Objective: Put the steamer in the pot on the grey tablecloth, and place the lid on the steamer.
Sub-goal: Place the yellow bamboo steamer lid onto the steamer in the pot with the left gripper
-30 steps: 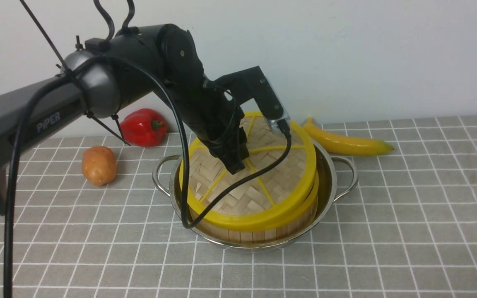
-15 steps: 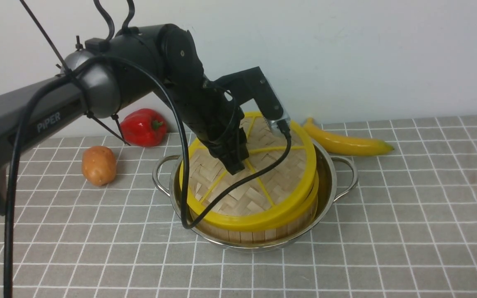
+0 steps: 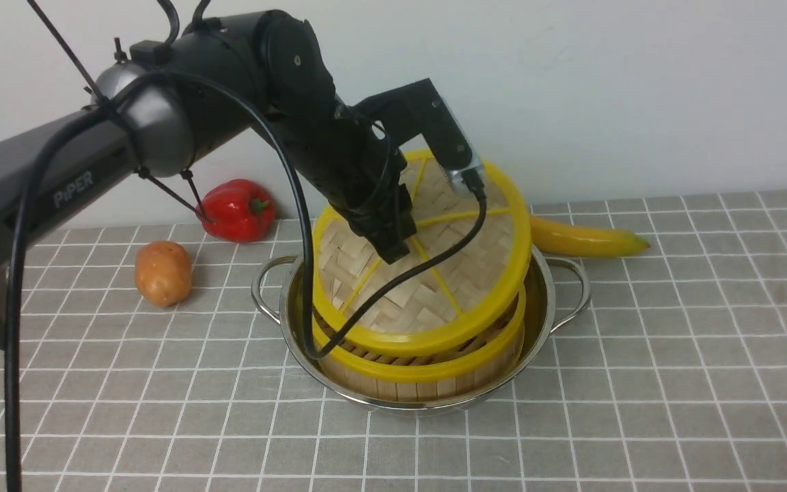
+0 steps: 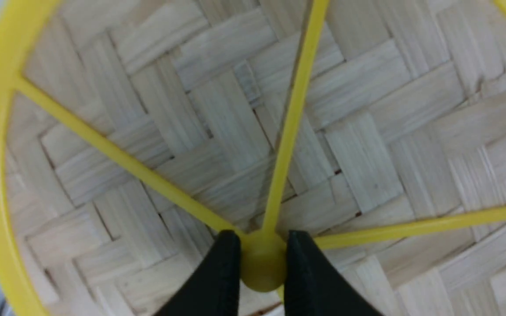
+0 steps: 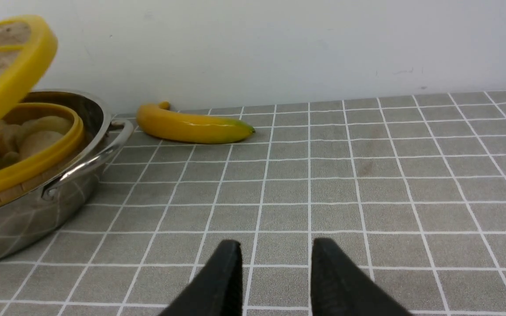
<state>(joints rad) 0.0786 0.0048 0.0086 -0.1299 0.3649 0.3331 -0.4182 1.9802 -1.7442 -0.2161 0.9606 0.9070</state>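
The steamer [image 3: 427, 374], a bamboo basket with a yellow rim, sits inside the shiny pot [image 3: 566, 301] on the grey tablecloth [image 3: 639, 383]. The lid [image 3: 448, 287] hangs tilted above the steamer, its far side raised and its near edge close to the steamer's rim. My left gripper [image 3: 393, 254] is shut on the lid's yellow centre hub [image 4: 262, 263], one black finger on each side. In the right wrist view, pale buns [image 5: 37, 134] show in the steamer [image 5: 29, 169] under the raised lid [image 5: 13, 81]. My right gripper [image 5: 275, 256] hovers open over bare cloth to the pot's right, holding nothing.
A banana [image 3: 585, 238] lies behind the pot on the right, near the wall. A red pepper [image 3: 236, 210] and a potato [image 3: 163, 272] lie at the back left. The left arm's black cable [image 3: 305, 301] loops down in front of the lid.
The lid lay flat on the steamer before. Now my left gripper has risen with it, and the lid is lifted and tilted, opening a gap above the steamer's rim.
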